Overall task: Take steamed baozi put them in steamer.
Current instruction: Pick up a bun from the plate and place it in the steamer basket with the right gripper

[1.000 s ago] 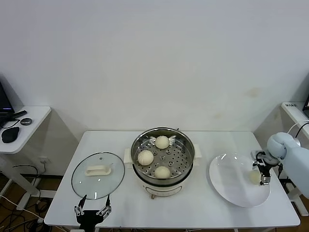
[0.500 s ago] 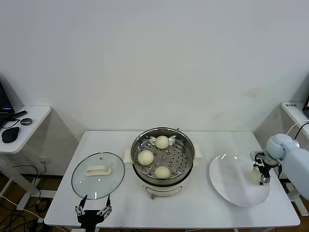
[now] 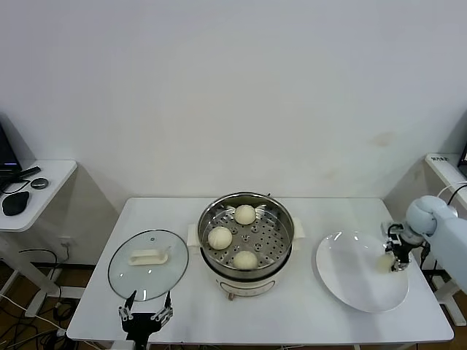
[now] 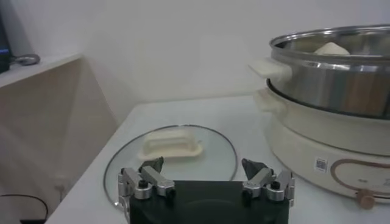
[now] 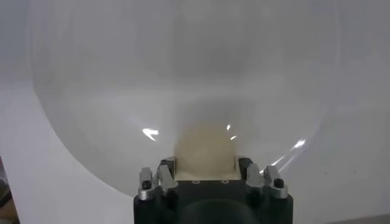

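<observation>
White table (image 3: pixel 306 313), white wall (image 3: pixel 233 87)

Glass lid (image 3: pixel 148 264), white plate (image 3: pixel 350 284) on table (image 3: pixel 292 313)

steamer (image 3: pixel 246 235): polished stainless steel wall and perforated metal tray, mirror-bright; base of smooth, glossy cream-white plastic. steamed baozi (image 3: pixel 245 214): pale dough, smooth matt skin. lid (image 3: pixel 148 264): clear glass with a metal rim and a matt white plastic handle. plate (image 3: pixel 350 273): glossy white, showing highlights. table (image 3: pixel 292 319): smooth matt white.
</observation>
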